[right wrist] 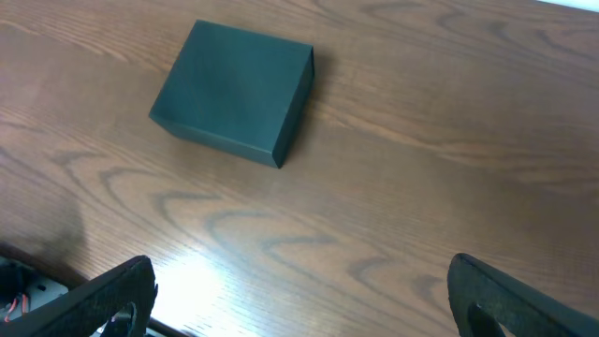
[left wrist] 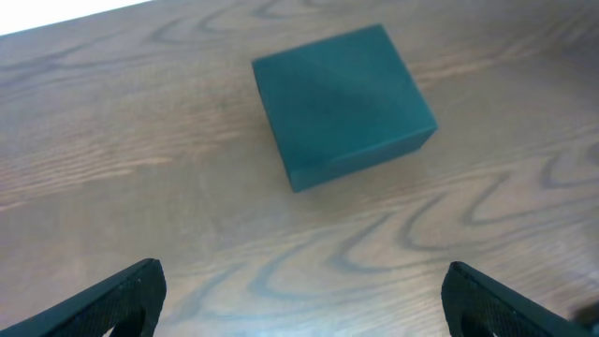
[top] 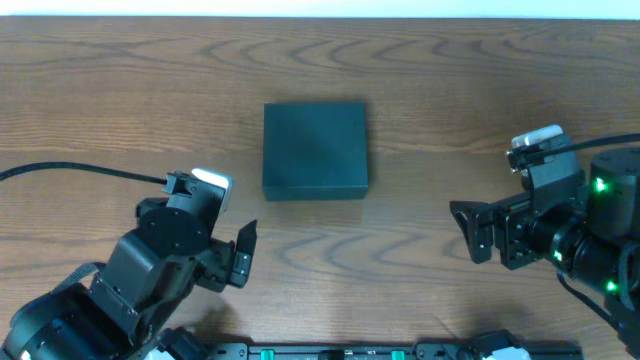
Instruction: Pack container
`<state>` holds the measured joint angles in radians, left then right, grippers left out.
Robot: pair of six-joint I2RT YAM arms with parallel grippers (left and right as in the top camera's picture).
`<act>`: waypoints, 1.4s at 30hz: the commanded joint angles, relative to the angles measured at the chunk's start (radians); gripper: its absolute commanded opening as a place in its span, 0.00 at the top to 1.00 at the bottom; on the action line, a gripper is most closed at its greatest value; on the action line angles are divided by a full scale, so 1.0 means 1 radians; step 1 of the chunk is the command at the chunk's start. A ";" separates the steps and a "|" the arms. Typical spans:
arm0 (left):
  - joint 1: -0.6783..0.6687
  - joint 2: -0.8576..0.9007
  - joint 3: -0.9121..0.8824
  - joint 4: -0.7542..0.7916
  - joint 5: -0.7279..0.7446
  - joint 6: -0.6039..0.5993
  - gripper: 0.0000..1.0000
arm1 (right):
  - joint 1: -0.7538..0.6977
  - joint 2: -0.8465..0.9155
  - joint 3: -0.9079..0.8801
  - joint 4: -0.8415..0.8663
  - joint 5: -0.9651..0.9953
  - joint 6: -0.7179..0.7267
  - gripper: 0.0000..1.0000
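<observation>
matte dark teal container (top: 315, 150) sits shut at mid worktop (top: 480, 90), lid flat, well apart from both arms. left pincer (left wrist: 299, 314) gapes wide, empty. right pincer (right wrist: 309, 304) the same, wide and empty.

risk: box looks light and the wood smooth, so prying the flap with one pincer may slide or tip it; other arm should brace. lid seam hard to make out, so a wrong-edge try is possible.

nothing to pack in view. black cables (top: 60, 173) at far left and far right only; path to box unobstructed.
</observation>
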<state>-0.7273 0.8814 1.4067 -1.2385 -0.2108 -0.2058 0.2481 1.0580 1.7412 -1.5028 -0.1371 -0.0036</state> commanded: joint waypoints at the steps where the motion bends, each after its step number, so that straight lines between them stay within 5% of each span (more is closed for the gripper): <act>1: 0.005 0.000 -0.004 -0.042 -0.047 0.013 0.05 | 0.008 -0.004 -0.002 -0.002 0.010 0.017 0.01; 10: 0.217 -0.071 -0.118 0.156 -0.270 0.039 0.05 | 0.008 -0.004 -0.002 -0.002 0.010 0.017 0.01; 23: 0.710 -0.507 -0.796 0.563 -0.128 0.049 0.04 | 0.008 -0.004 -0.002 -0.002 0.010 0.017 0.01; 31: 0.791 -0.777 -1.049 0.590 -0.091 0.048 0.05 | 0.008 -0.004 -0.002 -0.002 0.010 0.017 0.01; 42: 0.792 -0.878 -1.192 0.593 -0.057 0.045 0.05 | 0.008 -0.004 -0.002 -0.002 0.010 0.017 0.01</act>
<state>0.0582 0.0132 0.2298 -0.6487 -0.2867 -0.1600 0.2481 1.0580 1.7386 -1.5032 -0.1337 -0.0002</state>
